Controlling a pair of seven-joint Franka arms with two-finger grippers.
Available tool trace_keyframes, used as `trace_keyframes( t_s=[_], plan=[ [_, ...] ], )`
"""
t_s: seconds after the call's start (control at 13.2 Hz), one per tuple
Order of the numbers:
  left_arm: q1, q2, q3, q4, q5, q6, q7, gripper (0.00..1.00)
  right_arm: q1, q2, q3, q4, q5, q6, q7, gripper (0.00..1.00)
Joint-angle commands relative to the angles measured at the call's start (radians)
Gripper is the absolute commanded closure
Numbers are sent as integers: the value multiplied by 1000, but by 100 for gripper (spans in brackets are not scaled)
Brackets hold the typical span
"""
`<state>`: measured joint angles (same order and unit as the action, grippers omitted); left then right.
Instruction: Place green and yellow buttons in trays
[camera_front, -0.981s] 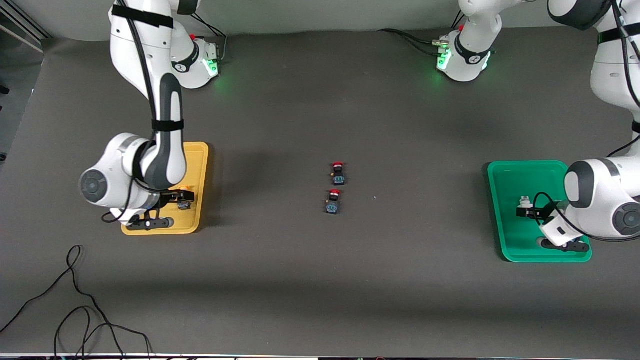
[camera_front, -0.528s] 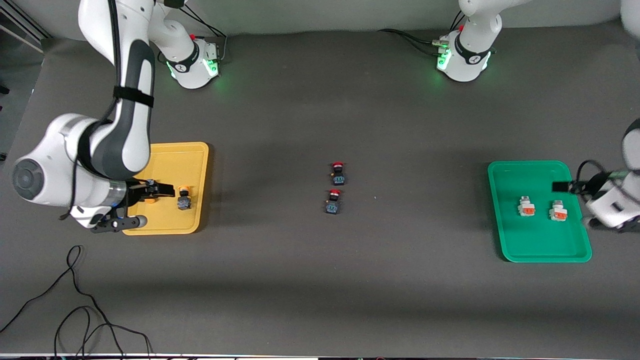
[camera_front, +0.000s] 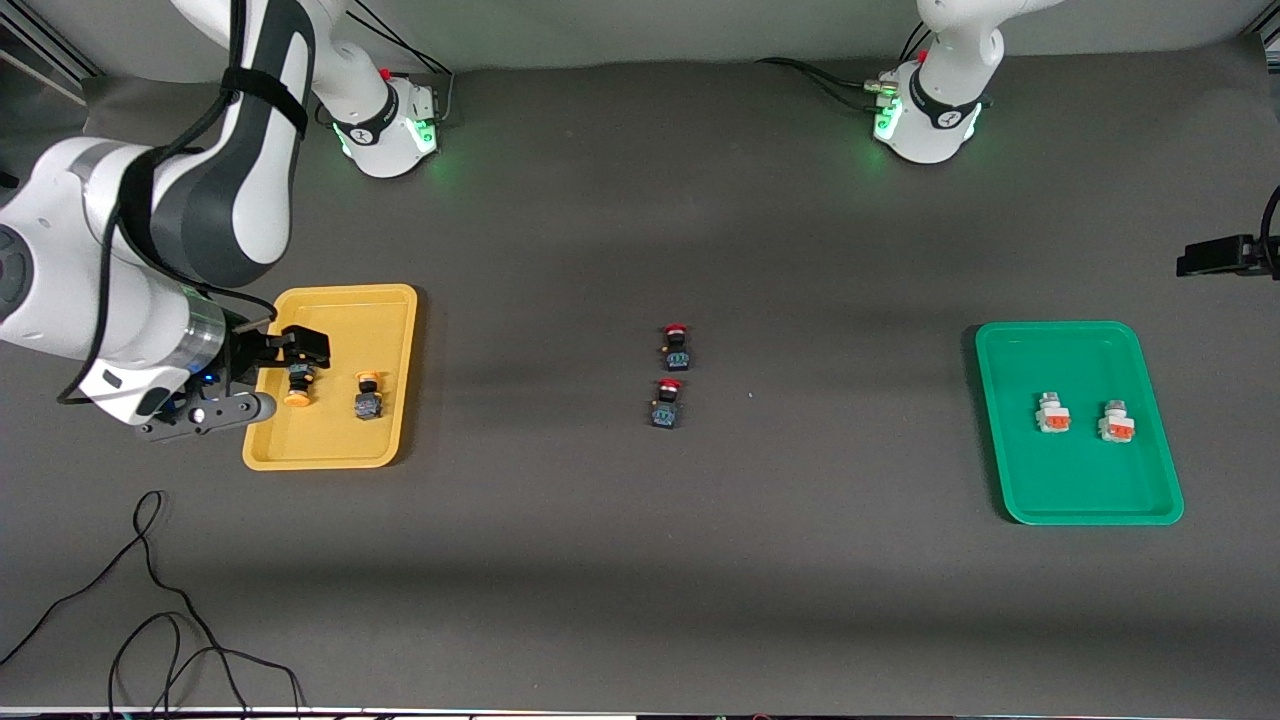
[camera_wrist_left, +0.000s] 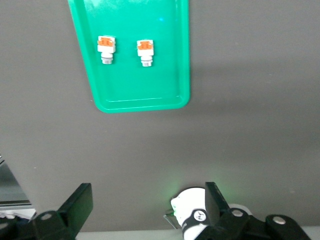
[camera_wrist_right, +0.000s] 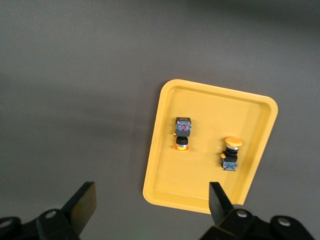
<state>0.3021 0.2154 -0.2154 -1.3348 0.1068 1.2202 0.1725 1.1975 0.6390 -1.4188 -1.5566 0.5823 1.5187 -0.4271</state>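
Over the yellow tray (camera_front: 345, 305), at its nine o'clock edge, the right gripper (camera_front: 290, 345) is held high, jaws spread and empty; it has been raised off the two yellow buttons (camera_front: 368, 392) left inside. Past the green tray (camera_front: 1080, 340) at two o'clock, the left gripper (camera_front: 1215, 255), likewise spread, has been withdrawn from the two white switches (camera_front: 1052, 413). Sorting appears finished; the red buttons (camera_front: 676, 345) lie mid-table.
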Motion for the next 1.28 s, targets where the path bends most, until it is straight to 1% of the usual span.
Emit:
trace_keyframes(
  t_s=[0.0,0.15,0.3,0.38,0.45,0.53,0.6,0.68,0.75,0.83,0.91,0.98,1.06,1.13,1.21],
  plan=[
    [-9,24,-15,34,-33,-31,5,0,-9,-131,42,26,-106,-26,72,0],
    [-9,25,-30,37,-32,-24,-4,0,-51,-249,147,26,-226,-26,144,0],
    [-8,24,-44,36,-33,-36,-5,0,-152,-359,301,24,-324,-26,226,0],
    [-9,24,-45,36,-35,-36,-5,0,-232,-404,405,24,-372,-26,246,0],
    [-9,22,-47,34,-35,-33,-4,0,-336,-447,526,21,-416,-26,273,0],
    [-33,-6,-38,14,-36,-22,1,0,-449,-485,657,17,-456,-26,303,0],
    [-61,-11,-35,-1,-35,-24,-8,0,-573,-517,793,6,-493,-26,326,0],
    [-79,-13,-33,-1,-35,-21,-10,0,-689,-545,917,-5,-513,-26,338,0],
    [-107,-20,-29,0,-32,-18,-10,0,-798,-568,1022,-22,-525,-25,355,0],
    [-157,-24,9,2,-30,-4,-11,0,-887,-590,1114,-40,-535,-14,366,0],
    [-257,-22,99,2,-32,11,-13,0,-967,-608,1188,-57,-553,-3,379,0],
    [-364,-21,213,5,-45,22,-11,0,-1045,-625,1259,-69,-568,9,390,0],
    [-420,-25,264,-1,-47,48,-11,0,-1128,-633,1325,-79,-571,15,390,0],
    [-425,-45,264,-32,-45,94,-11,0,-1204,-636,1386,-80,-572,17,390,0],
    [-429,-94,263,-112,-45,175,-10,0,-1258,-637,1431,-82,-575,17,390,0]
  ],
)
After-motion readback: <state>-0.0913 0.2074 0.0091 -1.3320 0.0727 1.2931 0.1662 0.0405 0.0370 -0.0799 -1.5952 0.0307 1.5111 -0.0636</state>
